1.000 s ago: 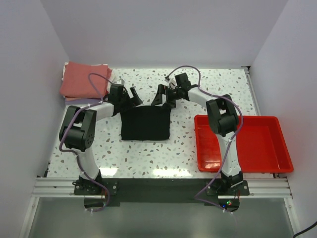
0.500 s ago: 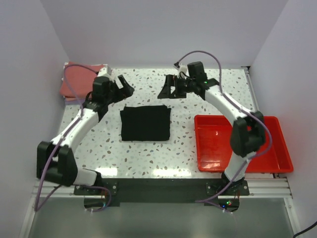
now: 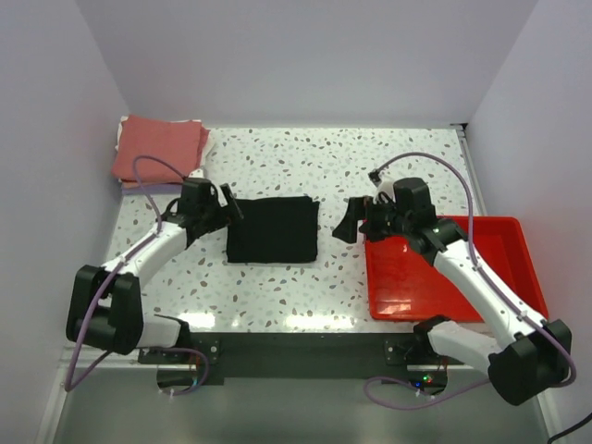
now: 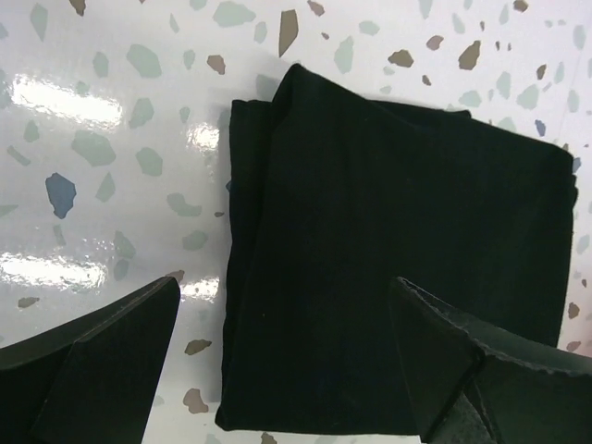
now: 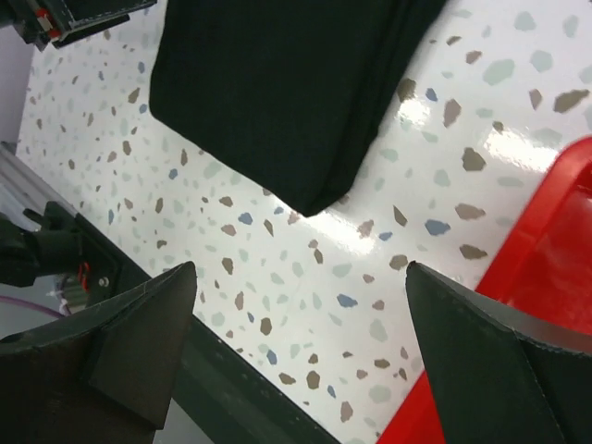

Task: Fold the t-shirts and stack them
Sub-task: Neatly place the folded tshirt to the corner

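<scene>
Top external view shows the black t-shirt (image 3: pixel 273 229) folded mid-table (image 3: pixel 388 157), seemingly yet to join the salmon-red t-shirt pile (image 3: pixel 159 148) at eleven o'clock, with the left gripper (image 3: pixel 227 205) just beside its nine o'clock edge and the right gripper (image 3: pixel 350 222) apart at three o'clock, both spread wide and holding nothing.

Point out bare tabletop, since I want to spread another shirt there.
Widest: the far table strip from the salmon stack to the right wall, beyond the black t-shirt. Narrower: between that shirt and the near edge. Crowded: left gripper and right gripper flank it; red tray right.
</scene>
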Controlling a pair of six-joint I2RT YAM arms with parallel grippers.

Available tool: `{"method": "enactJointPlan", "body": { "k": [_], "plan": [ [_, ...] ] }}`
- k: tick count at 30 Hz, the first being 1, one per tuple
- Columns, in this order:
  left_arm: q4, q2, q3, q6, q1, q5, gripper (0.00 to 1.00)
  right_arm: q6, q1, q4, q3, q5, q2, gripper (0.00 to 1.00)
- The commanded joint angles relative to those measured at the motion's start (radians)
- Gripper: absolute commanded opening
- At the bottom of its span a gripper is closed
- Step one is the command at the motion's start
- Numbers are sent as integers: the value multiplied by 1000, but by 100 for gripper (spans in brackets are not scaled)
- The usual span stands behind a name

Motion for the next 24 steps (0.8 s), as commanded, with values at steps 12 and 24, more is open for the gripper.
{"method": "enactJointPlan", "body": {
  "k": [12,24],
  "plan": [
    [109,210,-29,1,6,81,95,-52,1,-87,-19,112,-144,99],
    [135,322,-37,-12,-86,66,67,-73,-1,-64,-43,129,-103,99]
  ]
}}
